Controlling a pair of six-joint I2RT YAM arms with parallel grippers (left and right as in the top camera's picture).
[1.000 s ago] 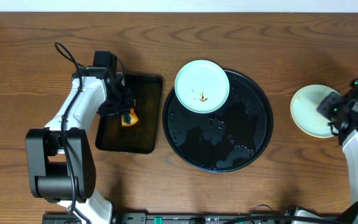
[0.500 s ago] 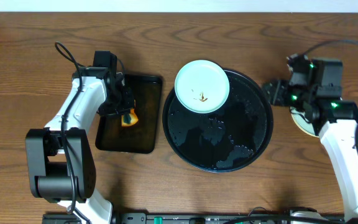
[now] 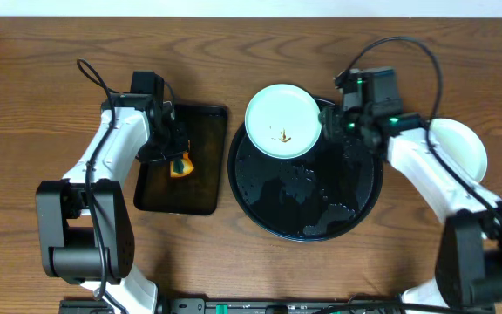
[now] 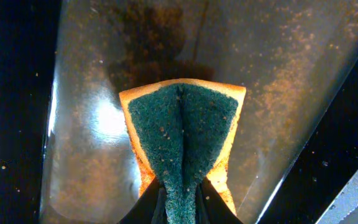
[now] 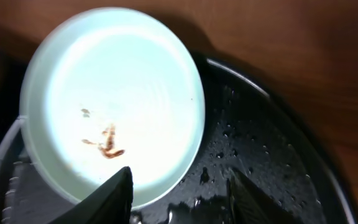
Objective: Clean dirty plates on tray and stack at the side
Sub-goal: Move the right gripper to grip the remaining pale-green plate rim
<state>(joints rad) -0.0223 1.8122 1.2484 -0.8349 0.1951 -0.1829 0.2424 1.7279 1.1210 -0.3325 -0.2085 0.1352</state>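
The right tool [image 5: 179, 200] hung with its jaws spread wide and nothing between them, over the far side of the round black tray [image 3: 356, 179], just beside the near-right rim of a pale mint-blue plate [image 3: 283, 120]. From the right wrist view, one dark finger sat over the plate's edge and the other over the tray's wet, glossy floor. The plate lay at the tray's far-left edge, overhanging the raised rim, with a small brown smear [image 5: 107, 143] near its centre. Droplets beaded the tray around it.

The left tool [image 4: 182, 210] was clamped on a green-and-orange scouring sponge [image 4: 182, 134], pinching it so the green face folded along the middle. Sponge and tool sat low over a smaller rectangular black tray [image 3: 200, 187], which lay just left of the round tray on the wooden desk [image 3: 42, 87]; its floor looked speckled with brown grit.

A second pale plate [image 3: 462, 148] rested on the desk to the right of the round tray, apart from it and partly covered by the right arm.
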